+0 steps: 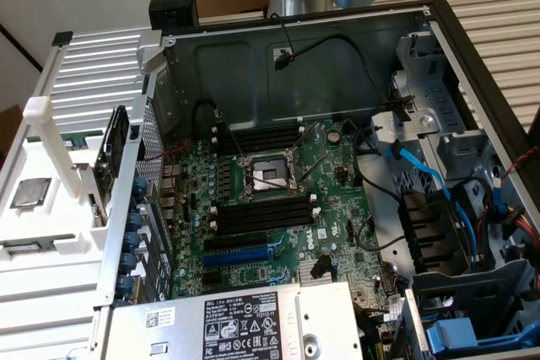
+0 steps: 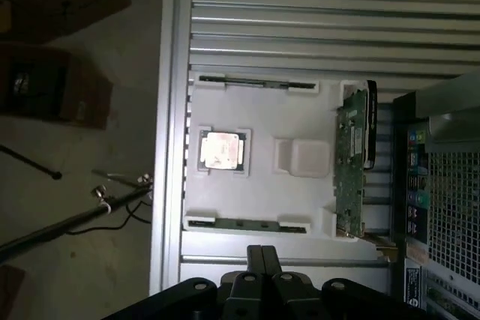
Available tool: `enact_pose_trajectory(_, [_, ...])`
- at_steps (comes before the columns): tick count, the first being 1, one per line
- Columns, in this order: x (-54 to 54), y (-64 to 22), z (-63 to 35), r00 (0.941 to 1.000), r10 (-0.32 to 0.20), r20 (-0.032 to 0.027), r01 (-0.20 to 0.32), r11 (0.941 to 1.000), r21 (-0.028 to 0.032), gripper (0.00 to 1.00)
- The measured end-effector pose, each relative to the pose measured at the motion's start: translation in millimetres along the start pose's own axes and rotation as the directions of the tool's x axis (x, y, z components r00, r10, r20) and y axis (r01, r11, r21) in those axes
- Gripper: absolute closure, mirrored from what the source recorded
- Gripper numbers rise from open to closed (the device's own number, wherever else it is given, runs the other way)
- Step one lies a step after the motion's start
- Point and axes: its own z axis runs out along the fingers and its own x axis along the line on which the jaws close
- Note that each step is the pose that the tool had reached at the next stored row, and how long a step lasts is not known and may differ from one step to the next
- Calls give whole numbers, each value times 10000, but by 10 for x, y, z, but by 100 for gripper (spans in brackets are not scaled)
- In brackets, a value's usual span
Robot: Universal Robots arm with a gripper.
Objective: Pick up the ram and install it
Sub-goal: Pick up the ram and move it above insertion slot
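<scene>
Ram (image 2: 247, 224) is not in the fingers (image 2: 253, 260), which are pressed together on nothing; the gripper (image 2: 262, 248) hangs over the white tray (image 2: 300, 110) where the stick lies in its groove, near a processor chip (image 2: 221, 149). In the exterior view the tray sits at nine o'clock of the motherboard (image 1: 333, 208), whose black slots (image 1: 261, 215) look empty, so picking and seating both remain undone
</scene>
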Motion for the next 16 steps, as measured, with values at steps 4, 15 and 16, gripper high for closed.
enact_pose_trajectory(4, [1,-1,29,9940,-1092,-45,1092,9940,-29,90])
enact_pose_trajectory(15, [2,-4,94,9345,-3558,-135,3557,9345,-115,90])
enact_pose_trajectory(16, [2,-4,97,9280,-3724,-142,3723,9280,-121,90])
